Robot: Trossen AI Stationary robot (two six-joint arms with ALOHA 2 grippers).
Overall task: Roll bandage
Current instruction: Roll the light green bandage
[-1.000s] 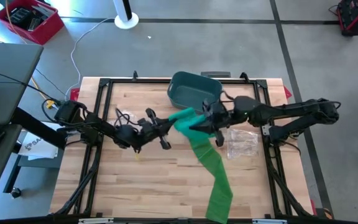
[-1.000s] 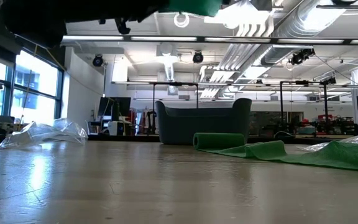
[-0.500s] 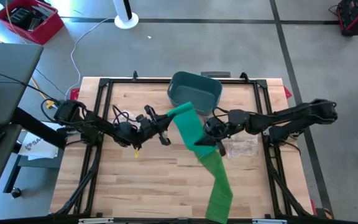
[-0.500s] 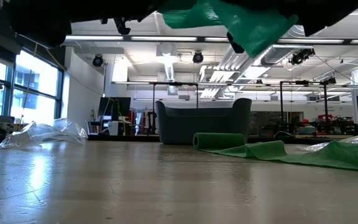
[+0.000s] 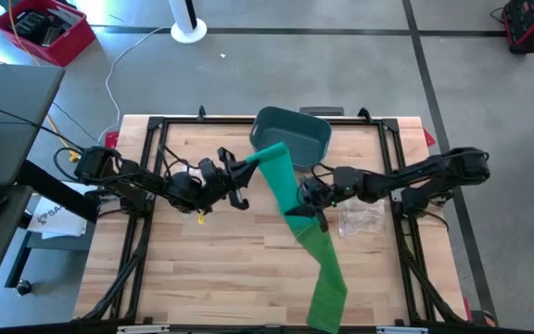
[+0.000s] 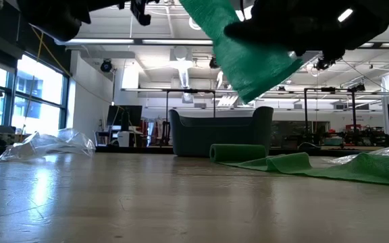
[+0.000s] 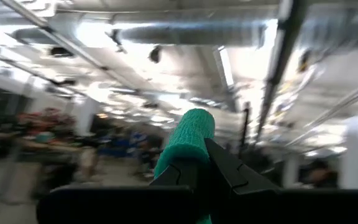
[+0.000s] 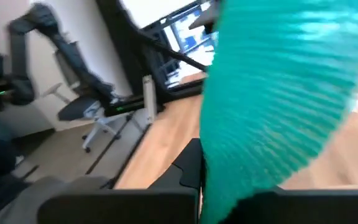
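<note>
1. The teal bandage (image 5: 290, 199) is a strip held between the grippers: its rolled upper end is in the air near the worktop's centre, and its lower end is in the air near the right jaws. A separate, darker green bandage lies partly rolled on the worktop, its loose tail flat toward 6 o'clock, reaching the front edge.
2. The left jaws (image 5: 246, 171) sit just at 9 o'clock of the bandage's rolled end. They are pinched tight on that end, and in the left wrist view the teal roll (image 7: 185, 146) stands straight up out of the closed fingers (image 7: 229, 177).
3. The right jaws (image 5: 306, 206) are at 3 o'clock of the strip, a little lower down its length than the left jaws. They are clamped on the strip's right edge, and the right wrist view shows the teal cloth (image 8: 278, 106) draped directly over the dark fingers (image 8: 188, 168).
4. Between the two grips the strip is stretched taut and lifted off the wood; in the low view it hangs as a slanted teal sheet (image 6: 242, 50) well above the surface.
5. A teal bin (image 5: 290, 134) stands at 12 o'clock of the rolled end, near the back edge.
6. A clear plastic wrapper (image 5: 360, 218) lies at 3 o'clock of the right jaws, just beside them.
</note>
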